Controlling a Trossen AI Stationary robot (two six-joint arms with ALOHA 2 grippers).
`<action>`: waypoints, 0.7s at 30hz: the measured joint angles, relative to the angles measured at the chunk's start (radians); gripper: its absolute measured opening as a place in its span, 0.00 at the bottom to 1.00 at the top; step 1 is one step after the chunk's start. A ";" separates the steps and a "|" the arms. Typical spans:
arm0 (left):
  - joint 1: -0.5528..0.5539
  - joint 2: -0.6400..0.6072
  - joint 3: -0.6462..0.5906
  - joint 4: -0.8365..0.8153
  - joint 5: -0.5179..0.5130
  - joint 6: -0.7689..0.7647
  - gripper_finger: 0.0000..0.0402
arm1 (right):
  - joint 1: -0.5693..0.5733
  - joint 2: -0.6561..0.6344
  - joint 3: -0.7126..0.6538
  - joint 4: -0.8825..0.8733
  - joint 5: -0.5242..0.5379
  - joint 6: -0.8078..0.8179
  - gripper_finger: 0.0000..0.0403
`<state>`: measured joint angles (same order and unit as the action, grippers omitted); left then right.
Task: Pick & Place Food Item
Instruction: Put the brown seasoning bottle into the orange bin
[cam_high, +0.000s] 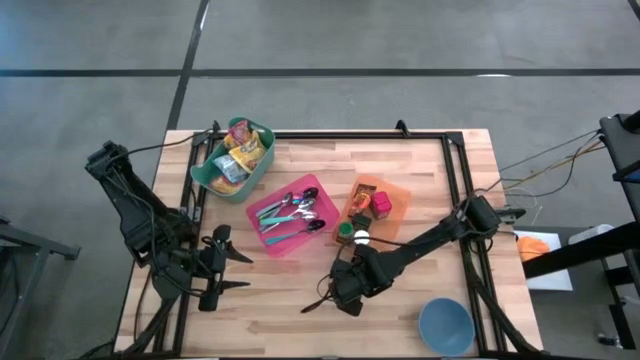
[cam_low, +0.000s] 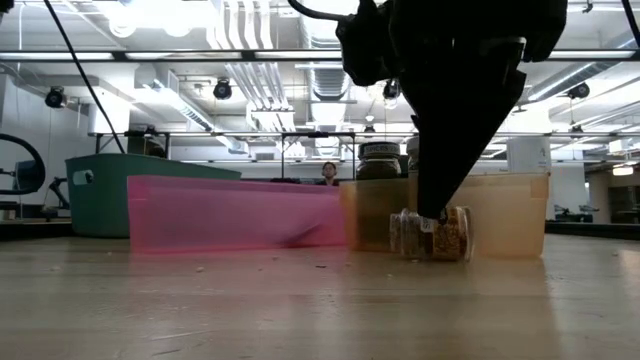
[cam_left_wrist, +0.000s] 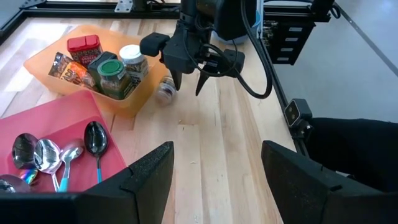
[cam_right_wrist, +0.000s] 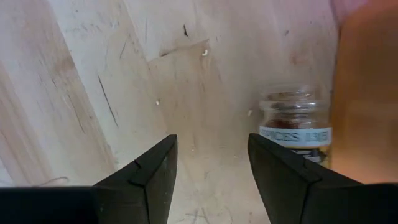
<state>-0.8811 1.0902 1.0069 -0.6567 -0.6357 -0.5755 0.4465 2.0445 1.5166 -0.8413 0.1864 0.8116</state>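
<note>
A small glass spice jar (cam_right_wrist: 297, 121) with brown contents lies on its side on the table, just beside the orange bin (cam_high: 392, 200); it also shows in the low view (cam_low: 432, 235) and the left wrist view (cam_left_wrist: 165, 91). My right gripper (cam_right_wrist: 211, 149) points down just above the table beside the jar, open. The jar is off to one side of its fingers, not between them. Under the gap is bare wood. My left gripper (cam_left_wrist: 214, 180) hovers open over the table's left side (cam_high: 232, 270), holding nothing.
The orange bin holds spice jars and a red tin (cam_left_wrist: 85, 46). A pink tray (cam_high: 290, 215) with several spoons sits at the centre. A green bin (cam_high: 235, 155) with snack packets is at the far left. A blue bowl (cam_high: 445, 325) stands near the front right.
</note>
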 joint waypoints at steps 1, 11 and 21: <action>0.000 0.000 0.000 0.000 0.000 0.000 0.61 | 0.000 0.000 0.000 0.000 0.000 0.000 0.48; 0.000 0.000 0.000 -0.001 0.000 -0.001 0.61 | 0.000 0.000 -0.002 -0.016 0.026 -0.004 0.48; 0.000 0.000 0.000 0.000 0.000 -0.001 0.61 | 0.000 0.001 -0.043 -0.010 0.073 -0.004 0.48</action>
<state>-0.8814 1.0904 1.0069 -0.6572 -0.6355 -0.5764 0.4465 2.0453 1.4735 -0.8515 0.2590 0.8078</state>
